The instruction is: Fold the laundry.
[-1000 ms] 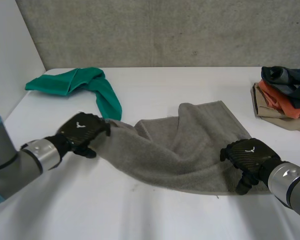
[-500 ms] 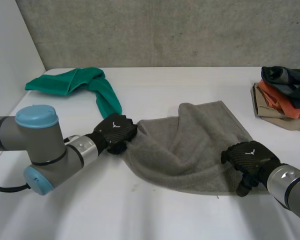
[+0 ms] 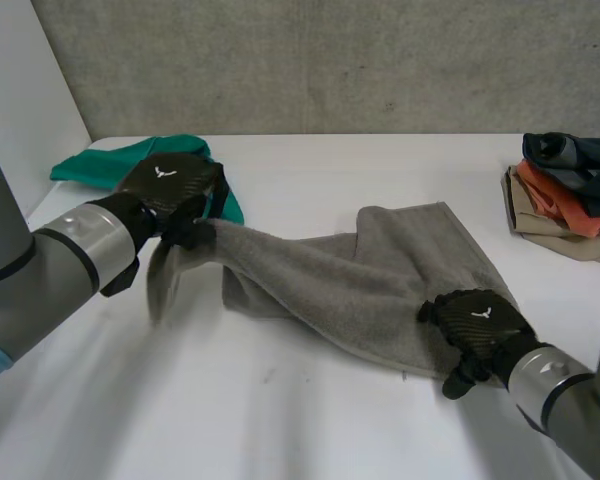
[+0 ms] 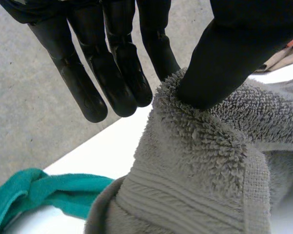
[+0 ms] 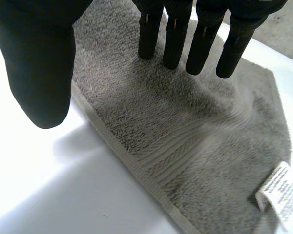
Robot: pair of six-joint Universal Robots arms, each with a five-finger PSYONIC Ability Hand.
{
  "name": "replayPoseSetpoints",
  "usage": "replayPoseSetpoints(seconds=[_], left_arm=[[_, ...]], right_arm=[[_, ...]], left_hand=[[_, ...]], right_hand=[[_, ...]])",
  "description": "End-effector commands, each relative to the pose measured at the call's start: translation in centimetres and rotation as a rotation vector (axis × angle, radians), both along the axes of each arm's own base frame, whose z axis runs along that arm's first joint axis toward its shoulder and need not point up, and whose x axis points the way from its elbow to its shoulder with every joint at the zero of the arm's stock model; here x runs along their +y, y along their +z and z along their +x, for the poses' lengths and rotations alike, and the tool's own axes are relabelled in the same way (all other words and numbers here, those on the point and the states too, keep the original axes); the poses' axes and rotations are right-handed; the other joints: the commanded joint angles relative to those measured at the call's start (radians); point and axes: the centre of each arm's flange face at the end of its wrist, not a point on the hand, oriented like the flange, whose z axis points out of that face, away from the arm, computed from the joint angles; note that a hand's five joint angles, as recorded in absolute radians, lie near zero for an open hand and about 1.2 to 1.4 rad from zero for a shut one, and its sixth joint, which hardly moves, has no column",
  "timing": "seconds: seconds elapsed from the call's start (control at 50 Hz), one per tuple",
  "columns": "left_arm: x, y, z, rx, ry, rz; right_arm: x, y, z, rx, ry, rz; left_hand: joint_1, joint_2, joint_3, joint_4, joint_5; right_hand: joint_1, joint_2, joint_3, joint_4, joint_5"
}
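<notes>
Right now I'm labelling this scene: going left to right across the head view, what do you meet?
left hand pinching the towel's end → grey towel → right hand flat on its near edge → stack of clothes. Green cloth left out: it overlaps the left hand.

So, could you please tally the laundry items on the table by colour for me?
Grey: 1, the grey towel
Green: 1, the green cloth
Dark: 1, the dark garment on top of the pile
Orange: 1, the orange garment under it
Beige: 1, the beige garment at the bottom
Total: 5, as far as the pile shows
</notes>
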Motion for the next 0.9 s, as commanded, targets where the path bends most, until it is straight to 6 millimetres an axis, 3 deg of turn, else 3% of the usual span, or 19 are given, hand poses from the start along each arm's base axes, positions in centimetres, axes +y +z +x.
replayPoseSetpoints(seconds=[0.02, 0.1, 0.18, 0.22, 0.28, 0.36, 0.38, 0.44, 0.46, 0.54, 0.62, 0.74, 0.84, 0.9], left_arm=[[0.8, 0.6, 0.3, 0.031, 0.014, 0.055], [1.2, 1.0, 0.4, 0.064, 0.022, 0.078], [1.5, 1.6, 0.7, 0.09, 0.031, 0.078], [1.7, 2.1, 1.0, 0.103, 0.041, 0.068], [1.8, 2.7, 1.5, 0.113, 0.053, 0.056], [2.8, 3.6, 2.3, 0.107, 0.063, 0.058], [3.1, 3.8, 2.4, 0.104, 0.065, 0.06], [3.8, 4.6, 2.8, 0.102, 0.071, 0.054], [4.1, 4.8, 3.0, 0.099, 0.071, 0.054], [5.2, 5.0, 3.6, 0.045, 0.07, 0.048], [5.9, 4.0, 4.3, -0.077, 0.062, 0.029], [6.4, 1.0, 4.3, -0.217, 0.013, 0.052], [2.7, -2.3, 3.1, -0.232, 0.009, 0.06], [0.6, -2.6, 2.4, -0.216, 0.023, -0.002]], right_arm=[[-1.3, -2.6, 0.8, 0.024, -0.018, -0.016], [-2.4, -3.0, 1.2, 0.038, -0.04, -0.07], [-3.0, -3.3, 1.3, 0.052, -0.059, -0.089], [-3.2, -3.2, 1.3, 0.055, -0.064, -0.098], [-3.6, -2.2, 1.1, 0.054, -0.076, -0.13], [-3.4, 3.5, 0.7, 0.04, -0.079, -0.297], [-3.0, 5.8, 0.5, 0.054, -0.065, -0.364], [-2.5, 9.1, 0.1, 0.099, -0.051, -0.448], [-2.3, 11.0, -0.4, 0.141, -0.051, -0.487], [-1.9, 14.9, -2.1, 0.25, -0.064, -0.529], [-1.7, 17.0, -3.1, 0.326, -0.053, -0.502], [-1.5, 17.6, -2.9, 0.341, 0.014, -0.433], [-4.6, 14.2, -2.0, 0.361, 0.048, -0.314], [-6.8, 12.2, -1.4, 0.367, 0.056, -0.261]], left_hand=[[0.248, 0.199, 0.203, 0.199, 0.256], [0.248, 0.199, 0.203, 0.199, 0.256], [0.248, 0.199, 0.203, 0.199, 0.256], [0.248, 0.199, 0.203, 0.199, 0.256], [0.248, 0.199, 0.203, 0.199, 0.256], [0.248, 0.199, 0.203, 0.199, 0.256], [0.248, 0.199, 0.203, 0.199, 0.256], [0.248, 0.199, 0.203, 0.199, 0.256], [0.248, 0.199, 0.203, 0.199, 0.256], [0.248, 0.199, 0.203, 0.199, 0.256], [0.248, 0.199, 0.203, 0.199, 0.256], [0.248, 0.199, 0.203, 0.199, 0.256], [0.248, 0.199, 0.203, 0.199, 0.256], [0.248, 0.199, 0.203, 0.199, 0.256]], right_hand=[[0.021, 0.023, 0.024, 0.042, 0.067], [0.203, 0.205, 0.205, 0.224, 0.249], [0.617, 0.619, 0.619, 0.637, 0.663], [0.946, 0.948, 0.948, 0.967, 0.992], [0.948, 0.95, 0.95, 0.969, 0.994], [0.948, 0.95, 0.95, 0.969, 0.994], [0.948, 0.95, 0.95, 0.969, 0.994], [0.948, 0.95, 0.95, 0.969, 0.994], [0.948, 0.95, 0.95, 0.969, 0.994], [0.948, 0.95, 0.95, 0.969, 0.994], [0.948, 0.95, 0.95, 0.969, 0.994], [0.948, 0.95, 0.95, 0.969, 0.994], [0.948, 0.95, 0.95, 0.969, 0.994], [0.948, 0.95, 0.95, 0.969, 0.994]])
